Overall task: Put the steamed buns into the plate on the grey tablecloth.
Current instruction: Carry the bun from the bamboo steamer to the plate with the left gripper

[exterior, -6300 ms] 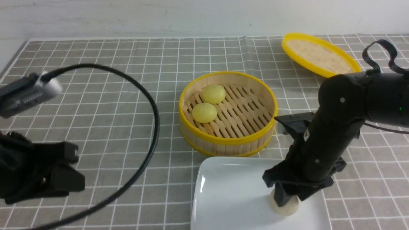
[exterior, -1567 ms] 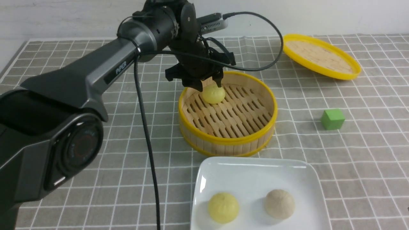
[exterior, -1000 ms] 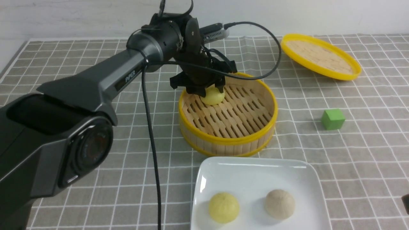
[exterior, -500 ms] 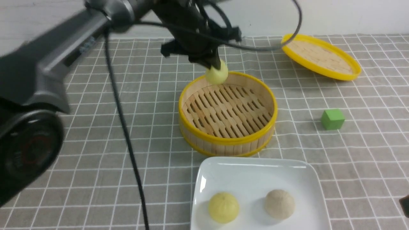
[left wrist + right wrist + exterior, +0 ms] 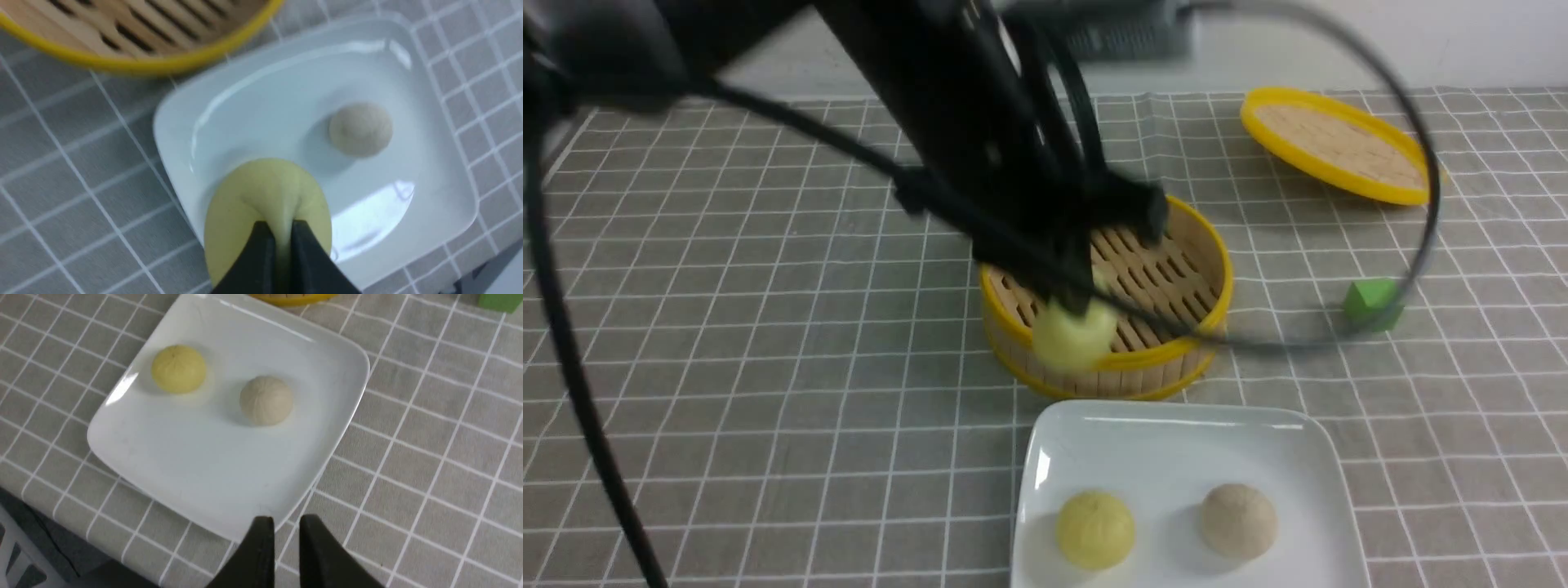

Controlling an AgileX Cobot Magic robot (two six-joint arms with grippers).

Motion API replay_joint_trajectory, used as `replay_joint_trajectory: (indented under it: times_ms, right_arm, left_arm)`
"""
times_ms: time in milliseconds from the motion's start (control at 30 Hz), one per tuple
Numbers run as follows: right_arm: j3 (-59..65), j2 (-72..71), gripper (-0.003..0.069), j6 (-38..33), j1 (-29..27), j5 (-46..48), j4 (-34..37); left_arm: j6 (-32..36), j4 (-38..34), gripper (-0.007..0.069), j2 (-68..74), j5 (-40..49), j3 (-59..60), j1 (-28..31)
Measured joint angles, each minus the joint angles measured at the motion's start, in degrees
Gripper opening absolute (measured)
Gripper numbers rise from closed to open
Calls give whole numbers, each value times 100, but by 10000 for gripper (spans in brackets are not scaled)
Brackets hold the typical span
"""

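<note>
Plate (image 5: 1176, 441) bearing two buns (image 5: 1094, 529) (image 5: 1239, 520), third bun (image 5: 1072, 336) in left tool (image 5: 282, 226)

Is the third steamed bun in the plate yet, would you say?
Out: left fingers pinch the third bun aloft; the plate holds only a yellow bun and a beige bun.

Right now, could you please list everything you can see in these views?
Held bun: one, pale yellow, between steamer and plate.
Yellow bun: one, yellow, on plate.
Beige bun: one, beige, on plate.
Plate: one, white, nearest.
Steamer: one, bamboo, yellow-rimmed, centre.
Lid: one, bamboo, yellow-rimmed, far right.
Cube: one, green, right of steamer.
Tablecloth: one, grey checked, under everything.
Left gripper: one, black, shut on held bun.
Right gripper: one, black, slightly open, empty, by plate's edge.
</note>
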Motion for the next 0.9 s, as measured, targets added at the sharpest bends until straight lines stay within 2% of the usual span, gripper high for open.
replay_joint_trajectory:
  times_ms: [67,100,367,567,733,900]
  right_arm:
    - [0,-88,117,0,0,153,53]
    - [0,-231,116,0,0,249,183]
    - [-16,-877,124,0,0,296,800]
    - [-23,-1090,127,0,0,292,1040]
    - [-23,-1129,85,0,0,292,881]
    - [-23,-1529,-13,139,0,292,359]
  left_arm:
    - [8,-2,22,118,-179,282,-143]
    - [13,-8,24,340,-554,621,-285]
    - [-136,-124,33,1098,-1932,789,-370]
    - [-141,-151,67,1233,-2173,789,-370]
    - [-141,-137,199,1338,-2178,789,-370]
    - [-159,-149,421,1335,-2103,709,-370]
